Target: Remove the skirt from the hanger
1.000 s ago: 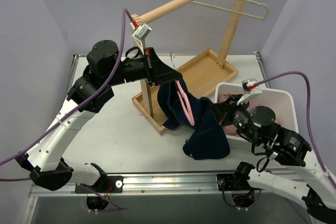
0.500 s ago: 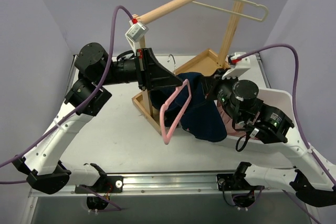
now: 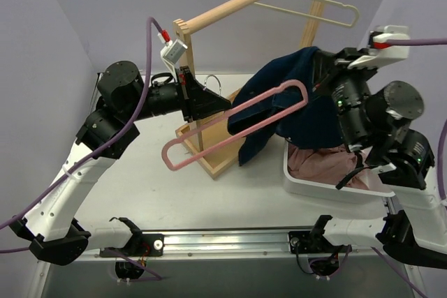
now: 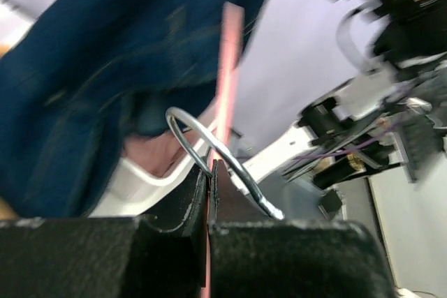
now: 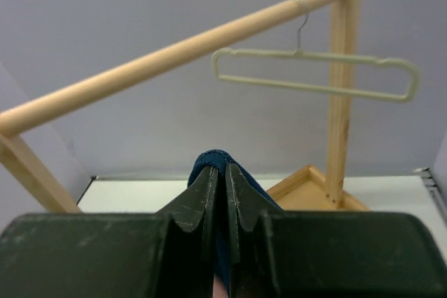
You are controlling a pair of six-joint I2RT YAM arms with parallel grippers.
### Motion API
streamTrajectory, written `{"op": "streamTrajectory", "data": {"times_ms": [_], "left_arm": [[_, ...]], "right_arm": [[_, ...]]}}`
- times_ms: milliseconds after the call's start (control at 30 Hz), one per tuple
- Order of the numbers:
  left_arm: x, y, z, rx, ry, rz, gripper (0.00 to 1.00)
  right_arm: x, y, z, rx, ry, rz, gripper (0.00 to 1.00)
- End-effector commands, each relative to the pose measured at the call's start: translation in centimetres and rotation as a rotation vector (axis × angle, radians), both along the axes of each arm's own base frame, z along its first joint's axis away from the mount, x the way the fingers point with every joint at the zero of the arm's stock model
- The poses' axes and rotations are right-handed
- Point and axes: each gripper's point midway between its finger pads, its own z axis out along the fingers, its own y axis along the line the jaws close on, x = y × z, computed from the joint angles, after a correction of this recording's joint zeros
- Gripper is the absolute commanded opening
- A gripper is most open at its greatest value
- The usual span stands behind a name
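A wooden rack stands at twelve o'clock on the table, a white bin at four o'clock holds a pink cloth, the right fingers pinch a blue denim garment above it, the left fingers pinch a pink hanger by its hook, and the cream hanger hangs on the rack's rail at one o'clock.

Centre: blocked by the pink hanger and the denim garment, stretched across above the table.
Rear: crossed by the rail; the hanger is hung near its right end.
Right front: taken up by the bin.
Left front: bare table is left open.
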Motion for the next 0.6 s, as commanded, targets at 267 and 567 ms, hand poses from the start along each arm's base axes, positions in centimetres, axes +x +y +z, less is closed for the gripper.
{"op": "streamTrajectory", "data": {"times_ms": [267,567], "left_arm": [[3.6,-0.1,-8.0,0.24,0.043,0.117,0.02],[5.2,0.0,-7.7,0.265,0.023,0.181,0.02]], "right_arm": [[-2.5,-8.1,11.4,0.061,-0.267,-0.277,0.0],[-3.9,-12.6,14.1,-0.052,-0.3,-0.498,0.0]]}}
